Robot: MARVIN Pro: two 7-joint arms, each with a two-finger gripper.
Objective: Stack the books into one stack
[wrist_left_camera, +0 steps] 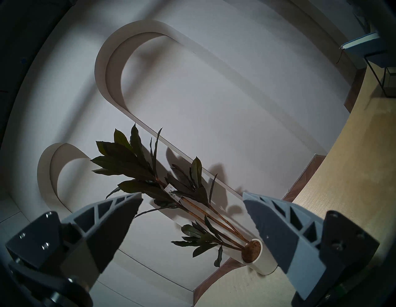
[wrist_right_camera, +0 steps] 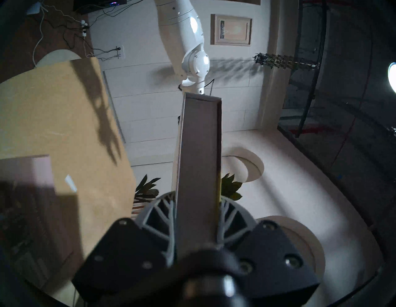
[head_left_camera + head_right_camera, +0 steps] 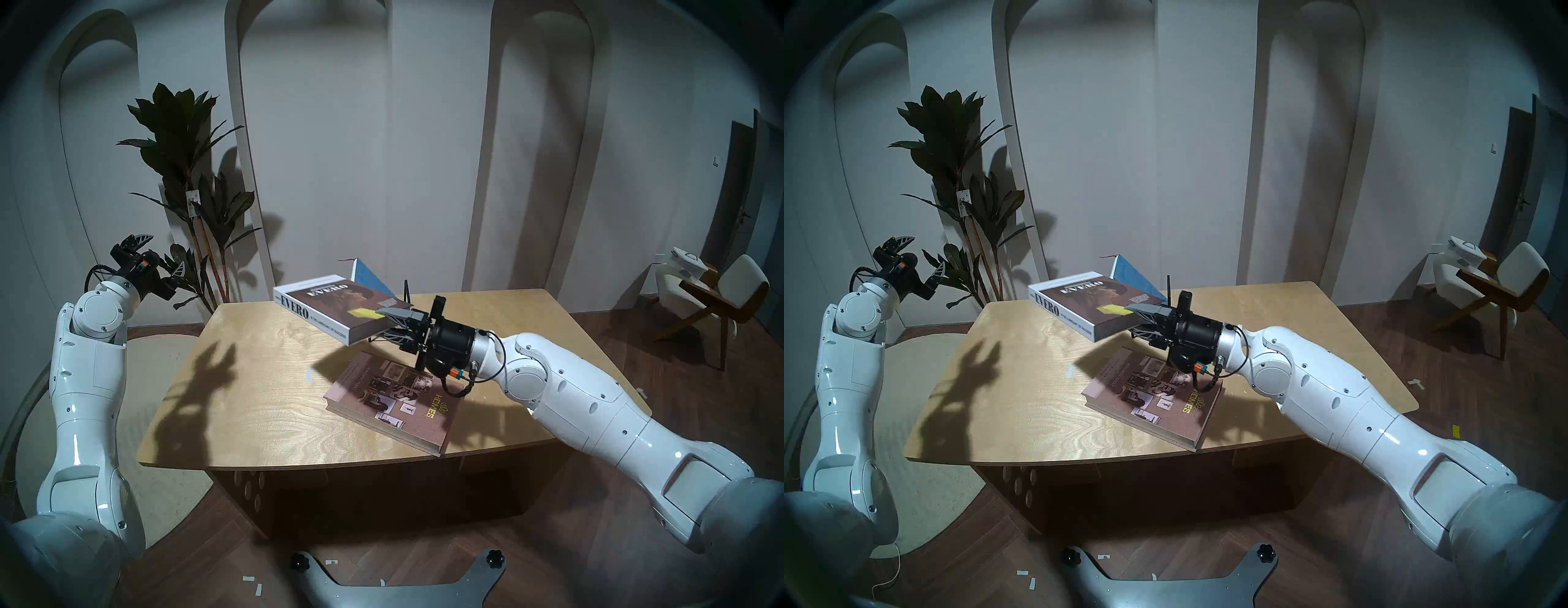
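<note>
Right gripper (image 3: 384,325) is pinching EVERO book (image 3: 339,312) flat above HOMES book (image 3: 392,397), for stacking. Left gripper (image 3: 159,265) is idling spread, clear of the tabletop (image 3: 254,382).

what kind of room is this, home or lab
Probably a staged living-room set in a lab rather than a real home. The arched wall panels, potted plant and chair are home decor, but the wooden table fronts a two-armed robot, and loose cables show in the right wrist view.

Wooden table (image 3: 263,407) bears mauve-brown HOMES book (image 3: 392,401).
</note>
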